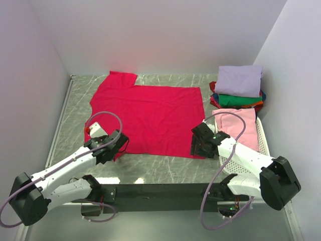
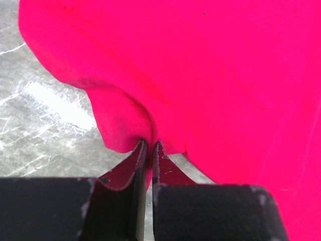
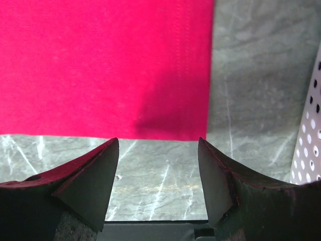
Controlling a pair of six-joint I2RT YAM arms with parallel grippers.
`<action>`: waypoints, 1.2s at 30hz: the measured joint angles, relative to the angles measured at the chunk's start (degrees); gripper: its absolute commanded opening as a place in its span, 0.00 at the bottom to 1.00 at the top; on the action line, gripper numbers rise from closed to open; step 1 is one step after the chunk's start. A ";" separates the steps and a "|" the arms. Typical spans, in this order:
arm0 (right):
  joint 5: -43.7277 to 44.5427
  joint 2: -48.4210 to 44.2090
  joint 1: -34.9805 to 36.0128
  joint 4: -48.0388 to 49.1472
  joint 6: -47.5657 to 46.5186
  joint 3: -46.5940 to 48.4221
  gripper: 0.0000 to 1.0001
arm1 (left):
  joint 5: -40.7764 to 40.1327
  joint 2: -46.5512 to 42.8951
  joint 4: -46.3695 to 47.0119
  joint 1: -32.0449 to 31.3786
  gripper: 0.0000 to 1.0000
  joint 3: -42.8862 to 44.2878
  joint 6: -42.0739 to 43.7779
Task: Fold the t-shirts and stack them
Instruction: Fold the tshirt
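A large crimson-red t-shirt (image 1: pixel 148 118) lies spread flat on the marble table, one sleeve at the back left. My left gripper (image 1: pixel 116 149) is shut on a pinched fold at its near-left edge, and the cloth (image 2: pixel 210 75) bunches right at the fingertips of this gripper (image 2: pixel 149 144). At the shirt's near-right corner my right gripper (image 1: pixel 199 145) stands open. In the right wrist view the gripper (image 3: pixel 158 141) has only bare table between its fingers, and the red hem (image 3: pixel 100 65) lies just beyond. Folded shirts are stacked at the back right, lavender (image 1: pixel 239 79) over green (image 1: pixel 235 99).
A white perforated basket (image 1: pixel 263 138) stands at the right edge with a pink shirt (image 1: pixel 235 125) in it; its wall (image 3: pixel 311 125) is close to my right gripper. White walls enclose the table on three sides. A dark rail (image 1: pixel 160 191) runs along the near edge.
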 measured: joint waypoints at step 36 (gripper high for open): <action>5.05 5.90 -0.07 -3.37 2.47 3.98 0.00 | -0.57 0.90 6.75 6.29 0.01 2.03 14.91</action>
